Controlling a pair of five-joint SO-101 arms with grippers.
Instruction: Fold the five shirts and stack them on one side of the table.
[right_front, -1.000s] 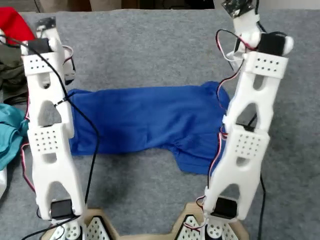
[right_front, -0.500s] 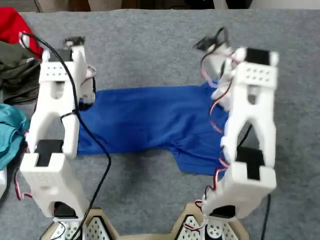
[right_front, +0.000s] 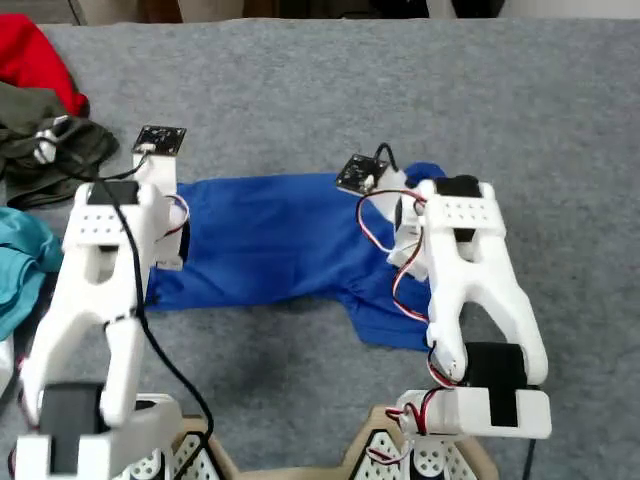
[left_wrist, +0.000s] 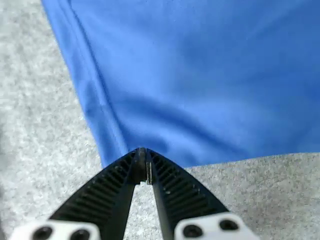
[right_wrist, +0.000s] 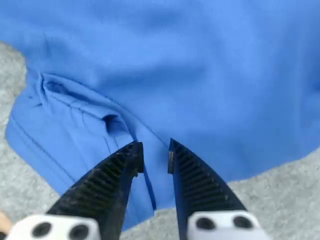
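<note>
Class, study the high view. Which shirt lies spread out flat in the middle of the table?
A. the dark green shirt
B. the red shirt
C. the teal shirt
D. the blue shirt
D: the blue shirt lies spread flat on the grey table, while the red shirt, the dark green shirt and the teal shirt lie bunched at one edge.

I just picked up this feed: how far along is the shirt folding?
Nothing looks finished. In hand: the blue shirt lies spread on the table, the left gripper shut at its edge, the right gripper slightly open over a creased part. Still to do: folding it, then the red garment, the dark green garment and the teal garment heaped at the table's side, and stacking.
</note>
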